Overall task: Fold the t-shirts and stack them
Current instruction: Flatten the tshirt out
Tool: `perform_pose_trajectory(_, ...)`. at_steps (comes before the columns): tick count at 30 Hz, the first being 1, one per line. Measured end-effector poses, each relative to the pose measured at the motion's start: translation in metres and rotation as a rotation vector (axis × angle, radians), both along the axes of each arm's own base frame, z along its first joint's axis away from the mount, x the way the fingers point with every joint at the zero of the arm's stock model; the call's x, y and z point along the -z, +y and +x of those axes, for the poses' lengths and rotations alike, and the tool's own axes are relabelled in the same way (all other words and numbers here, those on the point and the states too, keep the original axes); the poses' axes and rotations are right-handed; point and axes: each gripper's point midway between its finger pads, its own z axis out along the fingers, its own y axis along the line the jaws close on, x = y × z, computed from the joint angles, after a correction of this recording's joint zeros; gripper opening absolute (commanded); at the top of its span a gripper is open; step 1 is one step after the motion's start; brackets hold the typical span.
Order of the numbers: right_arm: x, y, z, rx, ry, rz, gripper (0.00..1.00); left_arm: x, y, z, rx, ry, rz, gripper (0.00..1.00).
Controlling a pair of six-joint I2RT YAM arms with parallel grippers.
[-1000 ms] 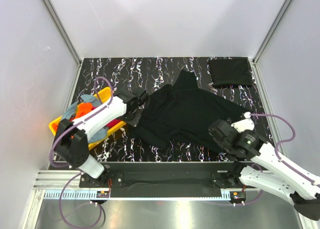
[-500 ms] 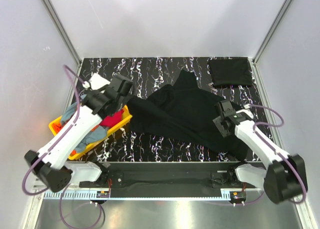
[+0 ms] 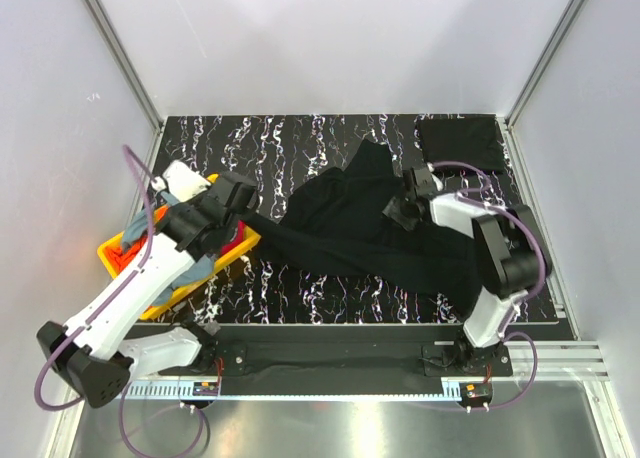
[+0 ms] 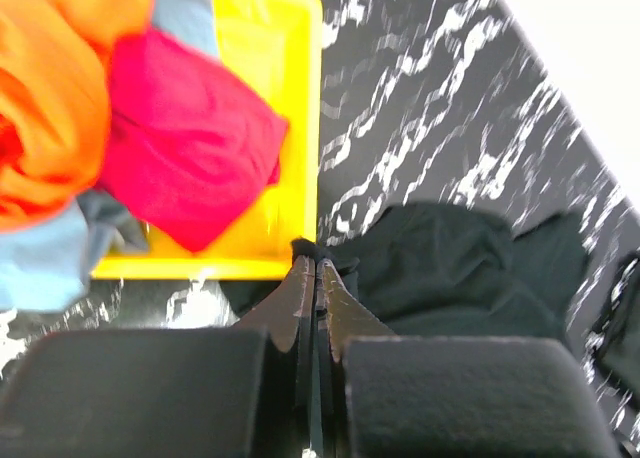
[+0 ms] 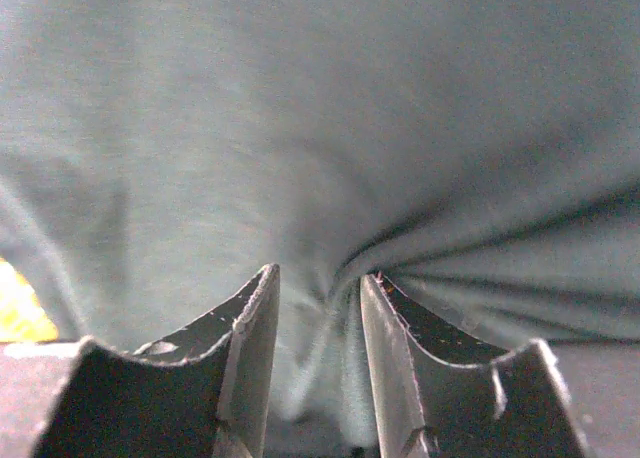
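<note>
The black t-shirt point(image 3: 340, 233) sprawls across the middle of the tabletop point(image 3: 280, 143). The left gripper point(image 4: 308, 250) is clamped on its left edge, just beside the yellow tray point(image 4: 300, 108). The right gripper point(image 5: 318, 278) stands with its jaws apart astride a pucker of cloth, and I cannot tell if it grips. Tabletop shows far left. A folded black t-shirt point(image 3: 460, 143) lies in the far right corner.

Tray point(image 4: 283, 88): yellow plastic, L side of table, set askew to the edges. Table point(image 3: 300, 143): black top w/ white marbled streaks. Walls point(image 3: 330, 38): plain white panels on 3 sides. Alu posts point(image 3: 120, 53) run to rear corners. Slotted alu rail point(image 3: 110, 361) along near edge.
</note>
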Motion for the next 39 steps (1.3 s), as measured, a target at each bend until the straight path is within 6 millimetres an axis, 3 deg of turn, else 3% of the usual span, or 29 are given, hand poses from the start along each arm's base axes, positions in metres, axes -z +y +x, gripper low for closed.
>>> perform_pose_trajectory(5, -0.003, 0.044, 0.044, -0.188, -0.066, 0.115, 0.45, -0.02, 0.017, 0.0, -0.036, -0.059, 0.031, 0.0)
perform_pose_trajectory(9, -0.005, 0.048, 0.041, -0.241, -0.058, 0.104, 0.47, -0.02, 0.018, 0.0, -0.035, -0.058, 0.038, 0.0)
perform_pose_trajectory(13, -0.018, 0.026, 0.022, -0.174, 0.035, 0.009, 0.54, -0.019, 0.017, 0.001, -0.031, -0.052, 0.043, 0.0)
perform_pose_trajectory(15, -0.039, 0.013, 0.017, -0.108, 0.052, -0.038, 0.56, -0.017, 0.016, 0.001, -0.027, -0.047, 0.042, 0.0)
perform_pose_trajectory(18, -0.087, -0.01, 0.003, 0.045, 0.031, -0.062, 0.56, -0.016, 0.014, 0.001, -0.02, -0.041, 0.039, 0.0)
perform_pose_trajectory(22, -0.127, -0.038, -0.039, 0.242, 0.017, -0.021, 0.56, -0.016, 0.014, 0.001, -0.011, -0.037, 0.045, 0.0)
perform_pose_trajectory(25, -0.12, -0.059, -0.081, 0.362, 0.066, -0.02, 0.64, -0.016, 0.014, 0.002, -0.008, -0.038, 0.048, 0.0)
perform_pose_trajectory(28, -0.099, -0.086, -0.109, 0.451, 0.131, -0.052, 0.65, -0.016, 0.013, 0.003, -0.005, -0.039, 0.048, 0.0)
perform_pose_trajectory(32, -0.083, -0.114, -0.109, 0.547, 0.182, -0.077, 0.64, -0.015, 0.011, 0.004, 0.005, -0.035, 0.043, 0.0)
perform_pose_trajectory(39, -0.039, -0.115, -0.122, 0.565, 0.328, -0.119, 0.59, -0.014, 0.007, 0.005, 0.019, -0.029, 0.035, 0.0)
